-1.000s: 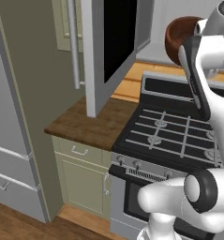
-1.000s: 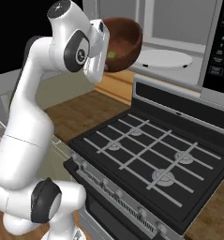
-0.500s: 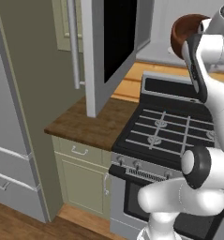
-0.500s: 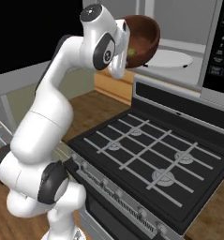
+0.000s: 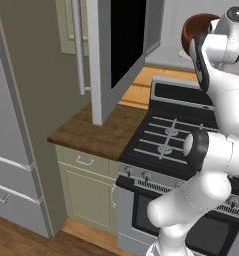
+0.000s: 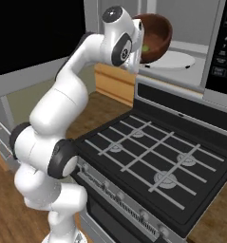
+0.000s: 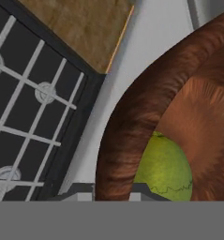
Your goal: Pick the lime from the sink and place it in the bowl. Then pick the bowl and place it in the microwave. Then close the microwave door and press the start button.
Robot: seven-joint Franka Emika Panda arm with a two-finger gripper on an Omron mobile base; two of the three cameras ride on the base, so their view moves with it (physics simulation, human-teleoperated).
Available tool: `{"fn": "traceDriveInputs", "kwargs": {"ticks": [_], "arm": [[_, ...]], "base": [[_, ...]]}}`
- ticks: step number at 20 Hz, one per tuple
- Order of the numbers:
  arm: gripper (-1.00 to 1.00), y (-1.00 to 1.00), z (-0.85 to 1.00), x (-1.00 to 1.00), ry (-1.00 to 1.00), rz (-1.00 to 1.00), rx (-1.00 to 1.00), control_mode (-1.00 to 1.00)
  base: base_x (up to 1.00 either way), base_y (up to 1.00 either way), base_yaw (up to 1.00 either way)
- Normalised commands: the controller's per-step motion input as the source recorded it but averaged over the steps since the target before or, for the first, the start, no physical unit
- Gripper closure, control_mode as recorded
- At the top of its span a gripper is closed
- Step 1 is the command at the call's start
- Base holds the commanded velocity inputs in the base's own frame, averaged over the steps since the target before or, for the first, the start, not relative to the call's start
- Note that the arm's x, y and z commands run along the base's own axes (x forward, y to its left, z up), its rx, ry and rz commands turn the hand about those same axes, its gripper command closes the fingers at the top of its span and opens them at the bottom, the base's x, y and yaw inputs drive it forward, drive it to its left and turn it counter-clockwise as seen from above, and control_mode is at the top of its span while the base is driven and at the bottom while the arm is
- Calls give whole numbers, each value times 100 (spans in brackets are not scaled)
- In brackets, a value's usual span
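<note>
Lime [image 7: 166, 171] already rests in the bowl [image 6: 155, 39], fingers clamped on its rim at the open microwave's [image 6: 195, 28] nine o'clock; placing, door-closing, start remain.

light: even, bright | shadows: faint | glare: none | focus: soft, low-resolution render

A black-topped oven range [image 6: 148, 156] with grey burner grates is flanked by a brown wooden countertop [image 5: 93, 132] above pale-green cabinet doors [image 5: 88, 192].

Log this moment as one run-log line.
phase: carrying bowl to microwave | gripper: shut on bowl rim | lime: inside bowl | bowl: in air near microwave opening | microwave door: open
</note>
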Motion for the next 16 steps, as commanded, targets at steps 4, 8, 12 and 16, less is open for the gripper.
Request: {"fn": "traceDriveInputs", "kwargs": {"ticks": [4,8,12,16], "arm": [[100,-44,0,62,0,0,1,-100],[100,-37,0,57,0,0,0,-100],[100,-31,-6,46,0,0,0,-100],[100,-25,-22,43,0,0,0,-100]], "base": [[0,0,0],[0,0,0],[0,0,0],[0,0,0]]}}
